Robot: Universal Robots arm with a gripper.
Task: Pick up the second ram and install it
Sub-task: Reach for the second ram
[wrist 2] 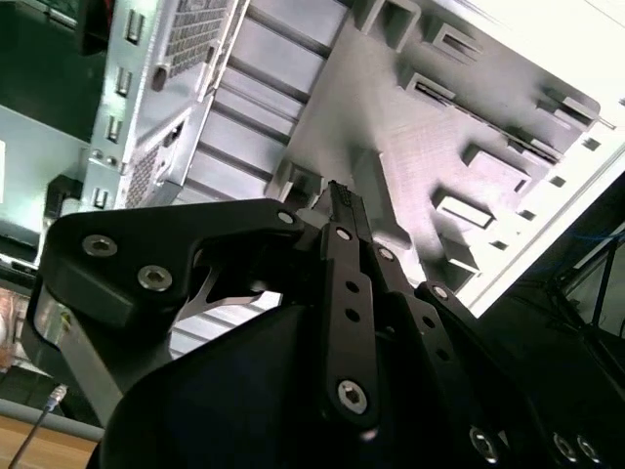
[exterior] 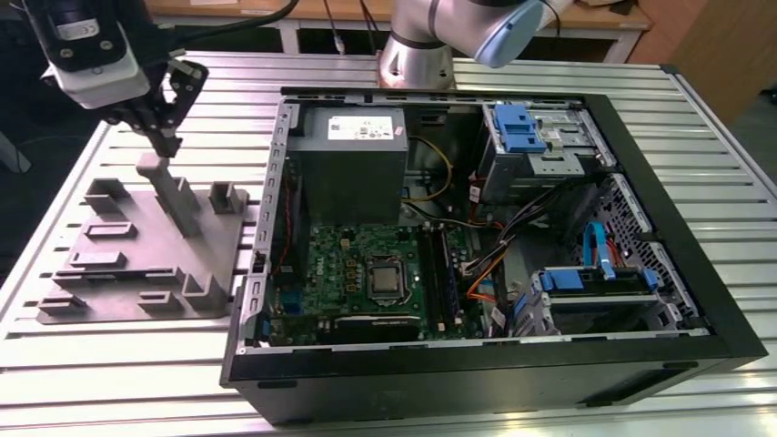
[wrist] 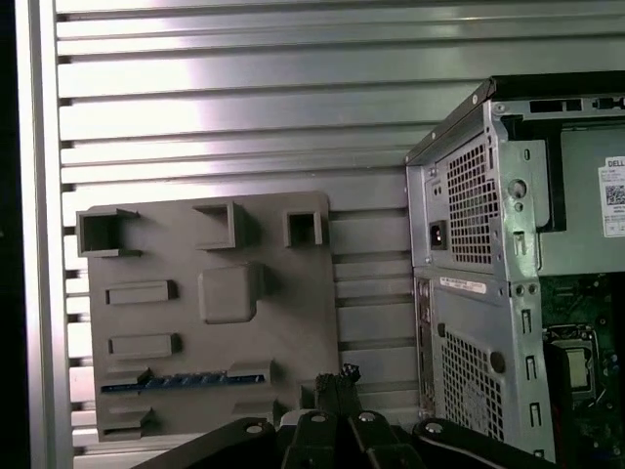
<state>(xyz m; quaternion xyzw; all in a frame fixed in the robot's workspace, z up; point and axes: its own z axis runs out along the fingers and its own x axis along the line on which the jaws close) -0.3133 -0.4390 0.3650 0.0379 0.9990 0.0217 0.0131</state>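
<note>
The second ram (wrist: 186,378) shows in the first wrist view as a thin dark strip with a bluish sheen, standing on edge in a long slot of the grey fixture tray (wrist: 293,293). My gripper (wrist: 339,377) hovers just past one end of that strip, near the tray's edge. In the exterior view the gripper (exterior: 164,146) hangs over the far end of the tray (exterior: 122,273), at the exterior view's left. Its fingers (wrist 2: 342,200) point down, pressed together with nothing between them. The tray (wrist 2: 391,117) lies right below them.
An open computer case (exterior: 680,273) lies on the slatted metal table (exterior: 146,364), to the exterior view's right of the tray. Inside are a green circuit board (exterior: 352,269), a grey power-supply box (exterior: 352,173), cables and drive cages. The arm's base (exterior: 419,55) stands behind the case.
</note>
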